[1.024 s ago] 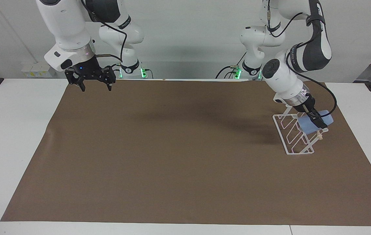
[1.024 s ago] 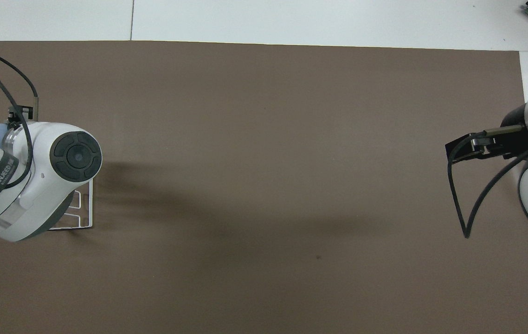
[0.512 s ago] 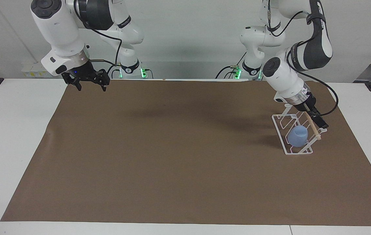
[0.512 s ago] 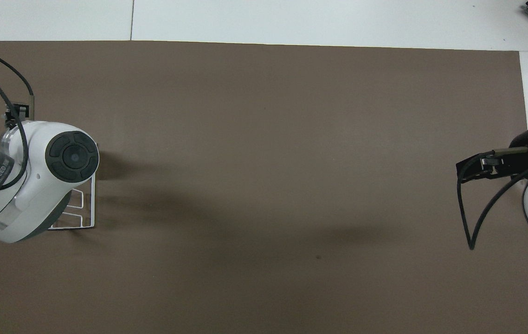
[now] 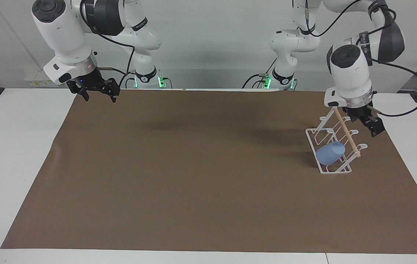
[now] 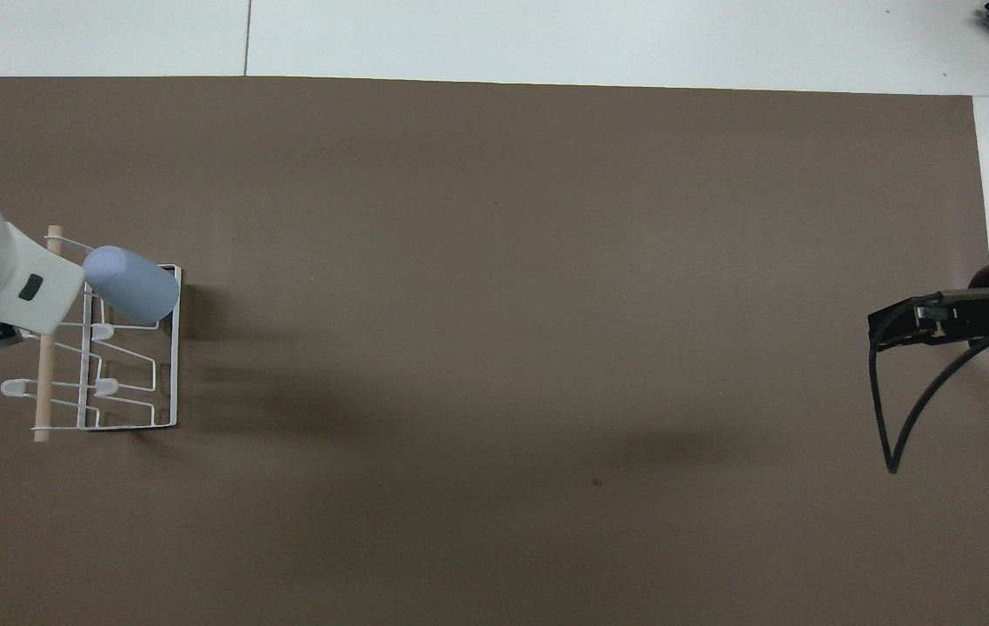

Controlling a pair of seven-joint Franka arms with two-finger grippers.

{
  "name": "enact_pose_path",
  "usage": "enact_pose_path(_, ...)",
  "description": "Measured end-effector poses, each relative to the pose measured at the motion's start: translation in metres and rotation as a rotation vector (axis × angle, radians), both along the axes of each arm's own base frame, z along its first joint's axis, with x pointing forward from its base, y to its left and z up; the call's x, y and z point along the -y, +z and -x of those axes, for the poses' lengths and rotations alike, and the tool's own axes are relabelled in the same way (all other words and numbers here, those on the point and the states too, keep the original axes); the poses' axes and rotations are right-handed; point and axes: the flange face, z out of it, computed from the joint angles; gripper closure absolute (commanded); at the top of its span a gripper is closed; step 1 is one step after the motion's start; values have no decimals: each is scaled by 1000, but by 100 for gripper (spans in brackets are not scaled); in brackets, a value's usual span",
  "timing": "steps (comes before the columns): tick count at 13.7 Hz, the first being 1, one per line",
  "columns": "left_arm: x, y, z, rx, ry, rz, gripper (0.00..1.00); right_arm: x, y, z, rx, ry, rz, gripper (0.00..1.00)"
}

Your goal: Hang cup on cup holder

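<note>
Covering white table (image 5: 18, 146): brown mat (image 5: 208, 176) | cup (image 5: 329, 153) on cup holder (image 5: 335, 146) | both tools empty, the one away from the cup holder open, whether the one beside it is open or closed unclear

The cup (image 5: 330, 153) looks matt, smooth light-blue plastic; the cup holder (image 5: 335, 169) is thin white-coated wire with a pale bare wooden dowel (image 5: 346, 133); beneath the holder, a matt brown paper-like sheet (image 5: 194, 176) covers the smooth white table (image 5: 10, 146)

you get even, bright light from above in both views, with no glare on the matte brown mat (image 5: 194, 176). soft, blurred shadows of the arms lie across the mat's middle, darker beside the cup holder (image 5: 335, 146) at the right of the facing view. focus is sharp throughout, with straight edges.
</note>
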Motion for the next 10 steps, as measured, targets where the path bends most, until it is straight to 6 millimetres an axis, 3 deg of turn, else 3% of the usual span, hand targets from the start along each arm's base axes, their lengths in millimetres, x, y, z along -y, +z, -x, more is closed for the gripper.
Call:
enact_pose_path(3,-3,28,25,-17,183,78,0,-1,1,0,2,1,0,0)
enact_pose_path(5,11,35,35,-3,355,133,0,-1,1,0,2,1,0,0)
enact_pose_path(10,32,45,40,-9,524,309,0,-2,1,0,2,0,-11,0)
